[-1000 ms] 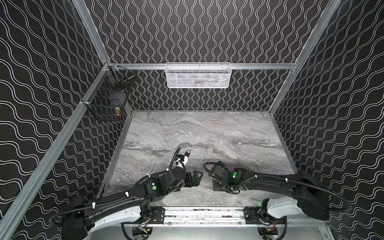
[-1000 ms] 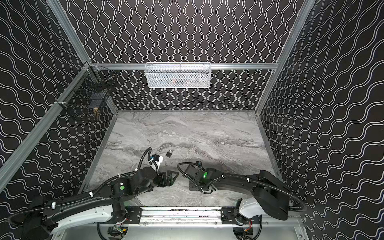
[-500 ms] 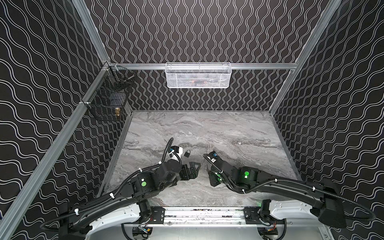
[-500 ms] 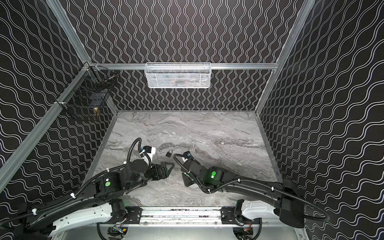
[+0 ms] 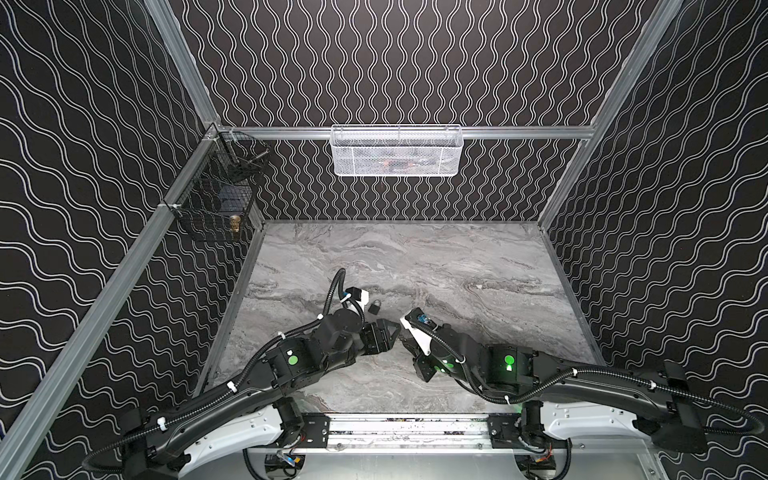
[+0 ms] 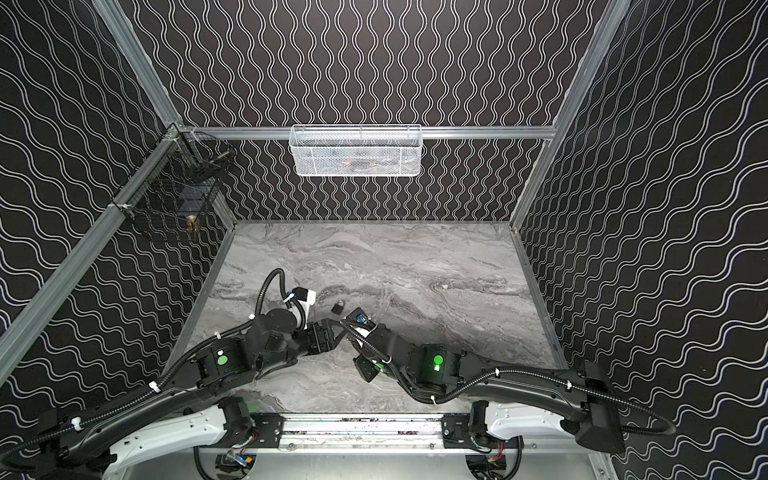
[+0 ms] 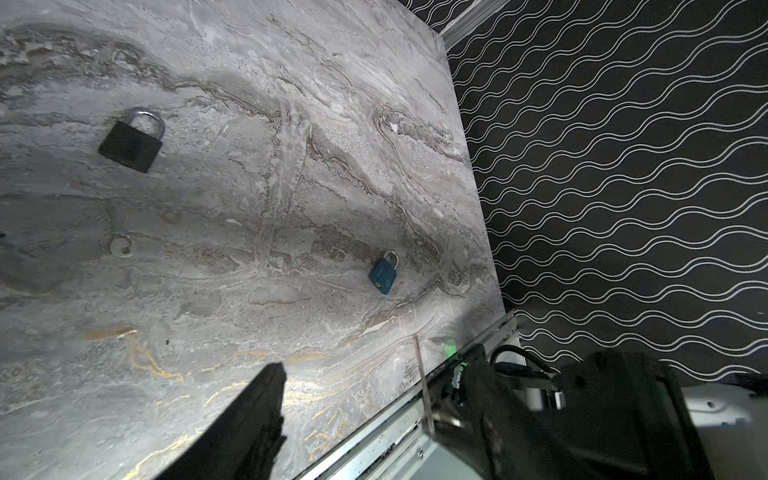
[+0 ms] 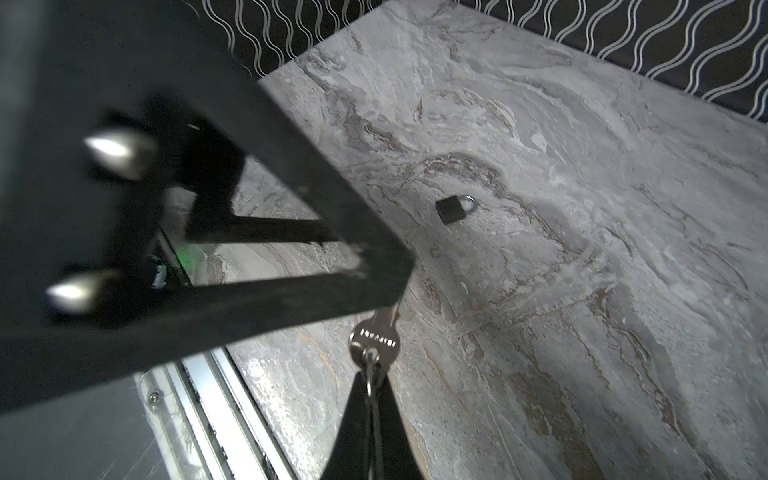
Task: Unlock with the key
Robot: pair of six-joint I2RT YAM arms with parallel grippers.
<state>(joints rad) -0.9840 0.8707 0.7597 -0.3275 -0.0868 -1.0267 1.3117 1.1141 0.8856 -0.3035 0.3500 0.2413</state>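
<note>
The silver key (image 8: 375,337) hangs between the two grippers above the front of the marble table (image 5: 457,266). My right gripper (image 8: 370,390) is shut on its ring. The key's blade runs behind the tip of one black finger (image 8: 374,270) of my left gripper (image 7: 374,386), whose jaws stand apart around the blade (image 7: 420,370). In both top views the left gripper (image 5: 392,332) and right gripper (image 5: 405,340) meet tip to tip. A black padlock (image 5: 374,307) (image 6: 338,308) (image 7: 131,141) (image 8: 455,210) lies flat on the table just behind them, shackle closed.
In the left wrist view a blue padlock (image 7: 384,274) lies near the table's edge and a loose metal ring (image 7: 118,245) lies on the marble. A white mesh basket (image 5: 397,151) hangs on the back wall, a black wire basket (image 5: 216,199) at the left corner.
Both arms have shifted and brought their gripper tips together in front of the black padlock. The left jaws have narrowed from fully wide. The right gripper has stayed shut.
</note>
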